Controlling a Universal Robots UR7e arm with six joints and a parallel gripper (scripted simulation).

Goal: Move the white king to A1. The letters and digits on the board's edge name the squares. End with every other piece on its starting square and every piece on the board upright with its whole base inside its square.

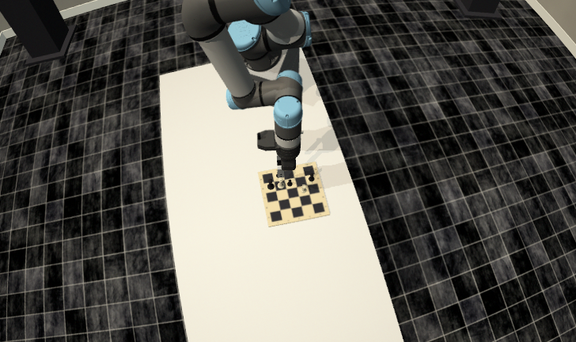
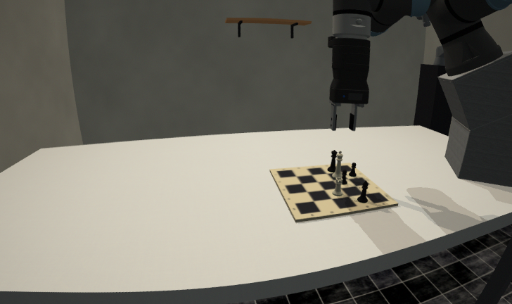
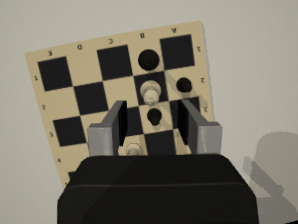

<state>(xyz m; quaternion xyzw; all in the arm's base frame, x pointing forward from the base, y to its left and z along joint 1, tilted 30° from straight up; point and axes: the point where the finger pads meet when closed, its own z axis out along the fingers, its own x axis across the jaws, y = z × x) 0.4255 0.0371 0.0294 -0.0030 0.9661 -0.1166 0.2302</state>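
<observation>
The small chessboard (image 1: 293, 193) lies on the white table. The white king (image 2: 339, 163) stands upright near the board's far side, with a black piece (image 2: 333, 160) just behind it. In the wrist view the king (image 3: 150, 91) stands ahead of the fingers. My gripper (image 2: 342, 127) hangs well above the king, open and empty; it also shows in the top view (image 1: 285, 172). A second white piece (image 2: 337, 186) stands nearer the board's middle. The dark corner square by the letter A (image 3: 178, 50) has nothing on it.
Three more black pieces stand near the king: a pawn (image 2: 344, 176), another (image 2: 352, 169) and a taller one (image 2: 363, 191) by the board's right edge. The arm's grey base block (image 2: 484, 120) stands to the right of the board.
</observation>
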